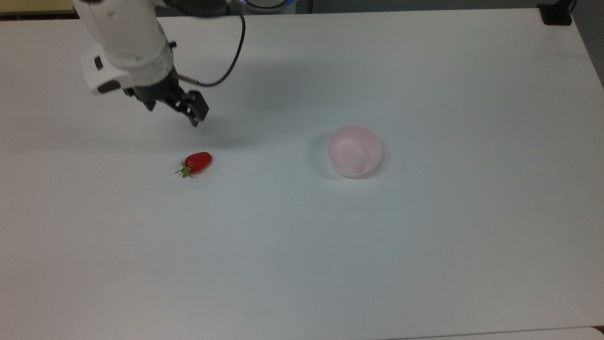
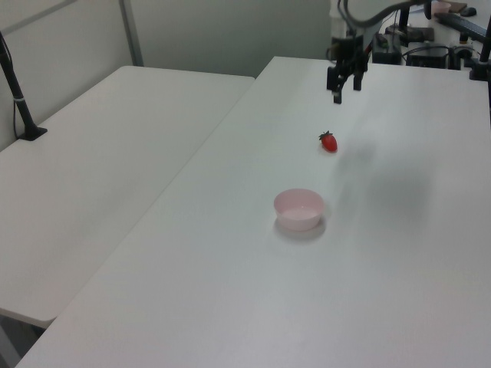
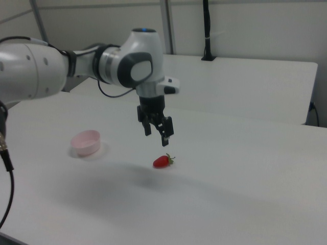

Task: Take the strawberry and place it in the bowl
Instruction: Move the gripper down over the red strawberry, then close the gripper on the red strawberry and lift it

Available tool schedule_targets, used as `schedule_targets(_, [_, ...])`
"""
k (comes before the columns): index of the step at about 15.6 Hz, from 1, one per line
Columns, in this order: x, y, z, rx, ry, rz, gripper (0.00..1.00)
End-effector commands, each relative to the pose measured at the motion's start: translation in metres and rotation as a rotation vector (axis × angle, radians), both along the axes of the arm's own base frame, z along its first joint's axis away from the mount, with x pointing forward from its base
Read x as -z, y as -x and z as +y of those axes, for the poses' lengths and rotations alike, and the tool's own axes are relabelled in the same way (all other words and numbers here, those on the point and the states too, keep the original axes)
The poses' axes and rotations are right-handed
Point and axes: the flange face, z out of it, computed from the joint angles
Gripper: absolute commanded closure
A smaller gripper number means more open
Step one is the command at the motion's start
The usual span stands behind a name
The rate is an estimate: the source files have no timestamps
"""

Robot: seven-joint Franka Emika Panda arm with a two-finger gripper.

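strawberry (image 1: 198, 163): you see it lying on its side on the white tabletop (image 1: 424, 245), leafy cap toward the top view's left, nothing touching it.
bowl (image 1: 354, 150): you find it upright and pale pink, well apart from the strawberry, toward the top view's right.
end effector (image 3: 157, 132): you see it hanging in the air above the tabletop, up and to the right view's left of the strawberry, fingers (image 3: 166, 136) pointing down, spread wide with nothing between them.
arm (image 3: 61, 69): your white arm reaches in from the right view's left.
cable (image 1: 231, 61): a dark loop runs beside the wrist.
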Motion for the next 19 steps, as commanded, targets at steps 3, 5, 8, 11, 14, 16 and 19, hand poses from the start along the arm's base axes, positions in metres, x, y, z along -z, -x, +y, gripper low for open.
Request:
schedule_targets(3, [0.062,-0.016,0.007,0.170,0.045,-0.037,0.06])
schedule_targets(5, [0.078,-0.018,0.008,0.237,0.070,-0.034,0.06])
schedule_targets(8, [0.100,-0.022,0.021,0.254,0.083,-0.014,0.07])
schedule_targets(11, [0.115,-0.028,0.026,0.305,0.087,-0.045,0.11])
schedule_targets(14, [0.118,-0.033,0.027,0.310,0.082,-0.083,0.35])
schedule_targets(16, [0.119,-0.033,0.028,0.301,0.081,-0.082,0.61])
schedule_targets(19, [0.101,-0.034,0.036,0.259,0.075,-0.097,0.85])
